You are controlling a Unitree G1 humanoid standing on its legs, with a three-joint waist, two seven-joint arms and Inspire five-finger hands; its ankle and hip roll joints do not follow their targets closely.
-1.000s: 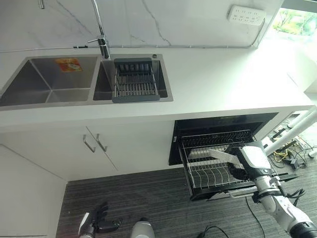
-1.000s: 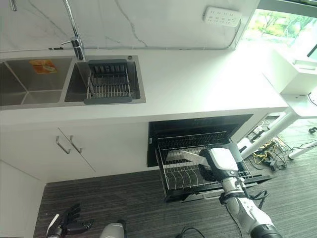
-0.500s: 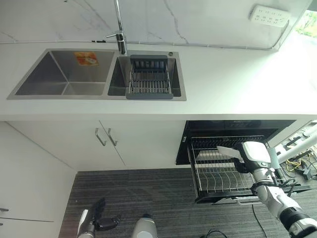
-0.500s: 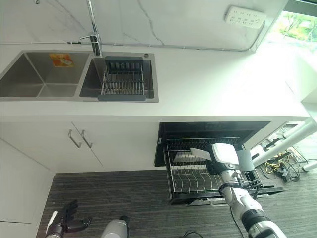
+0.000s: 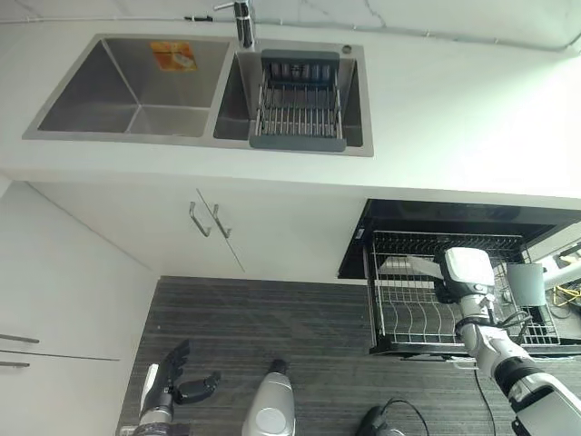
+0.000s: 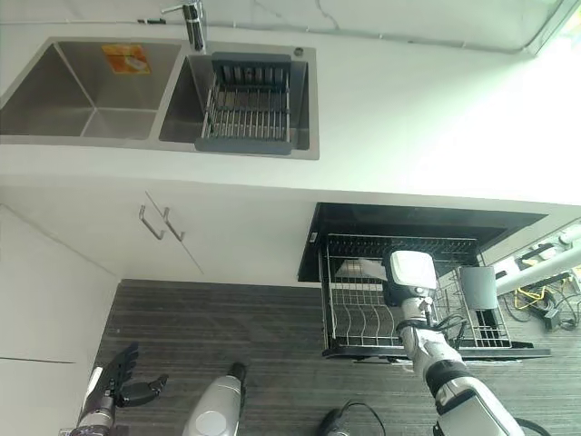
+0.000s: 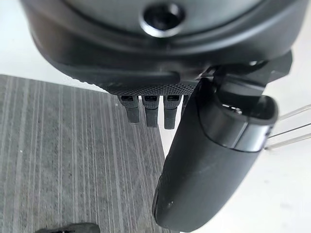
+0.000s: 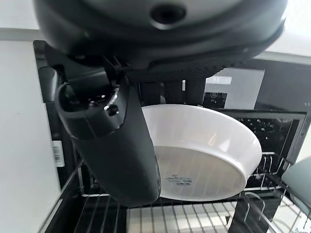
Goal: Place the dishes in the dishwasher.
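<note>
My right hand (image 8: 116, 145) is shut on a white shallow dish (image 8: 204, 155), thumb across its near rim and fingers behind it. In the left eye view the dish (image 5: 399, 265) sits tilted just above the left rear of the pulled-out dishwasher rack (image 5: 427, 327), with the right hand (image 5: 443, 292) over the rack's middle. The rack's wire prongs (image 8: 194, 218) lie right under the dish. My left hand (image 5: 168, 391) hangs low by the floor at the lower left, open, holding nothing; its straight fingers and thumb (image 7: 214, 160) show against the dark floor.
A grey cup (image 5: 525, 283) stands at the rack's right end. The dishwasher opening (image 5: 454, 222) is under the white counter (image 5: 454, 118). A double sink (image 5: 136, 91) holds a wire drainer (image 5: 298, 100). Cabinet doors with handles (image 5: 207, 220) are to the left.
The camera has tipped down and shifted, so the whole scene slid up. My right hand still holds the dish over the rack, a little lower. The left hand stays low.
</note>
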